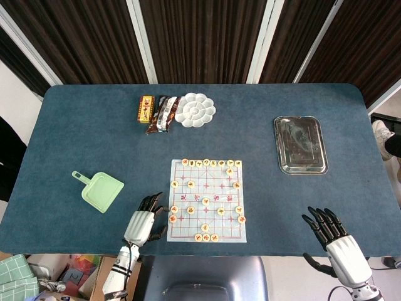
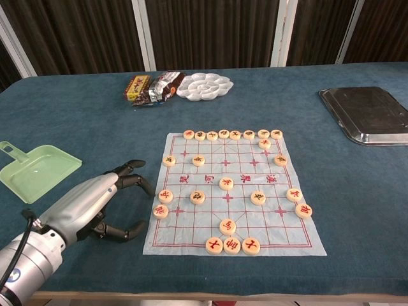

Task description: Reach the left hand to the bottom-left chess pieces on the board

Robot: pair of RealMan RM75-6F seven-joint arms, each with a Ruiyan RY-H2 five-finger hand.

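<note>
A white chess board sheet (image 1: 207, 200) (image 2: 229, 191) lies on the blue table, with round cream pieces on it. Two pieces (image 2: 163, 203) (image 1: 173, 214) sit at its near left edge. My left hand (image 1: 143, 221) (image 2: 95, 203) is down at the table just left of them, fingers spread and curled, holding nothing; its fingertips (image 2: 148, 189) are close to those pieces without touching. My right hand (image 1: 335, 239) stays at the near right table edge, fingers apart and empty; only the head view shows it.
A green dustpan (image 1: 99, 190) (image 2: 35, 169) lies left of my left hand. Snack packets (image 1: 156, 113) and a white flower-shaped palette (image 1: 195, 110) sit at the back. A metal tray (image 1: 301, 145) (image 2: 368, 113) is at the right.
</note>
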